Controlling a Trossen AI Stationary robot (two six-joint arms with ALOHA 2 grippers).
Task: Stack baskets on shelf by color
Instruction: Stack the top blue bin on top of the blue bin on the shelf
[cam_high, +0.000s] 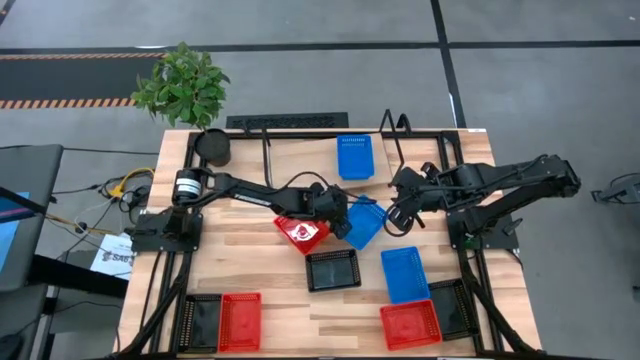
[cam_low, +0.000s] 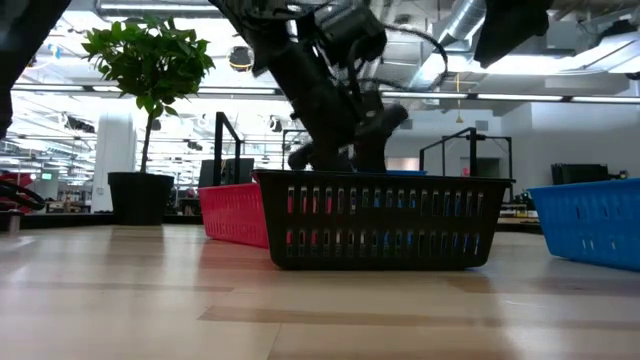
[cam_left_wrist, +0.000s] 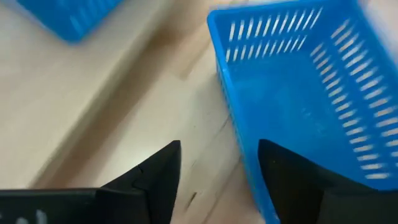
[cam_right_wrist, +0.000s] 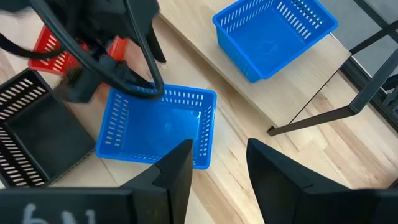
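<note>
Straddling the near wall of a blue basket (cam_high: 365, 224) at mid-table, the left gripper (cam_left_wrist: 219, 171) stands open, one finger inside the rim and one outside. The basket's long axis runs obliquely toward the shelf (cam_high: 300, 160) beyond, where another blue basket (cam_high: 354, 157) already sits. The right gripper (cam_right_wrist: 217, 163), open, hovers just beside.

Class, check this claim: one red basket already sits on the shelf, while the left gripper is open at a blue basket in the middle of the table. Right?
Wrong in one respect: the basket on the shelf is blue, not red, as the high view shows. The rest stands: the left gripper is open at the wall of a blue basket mid-table.
</note>
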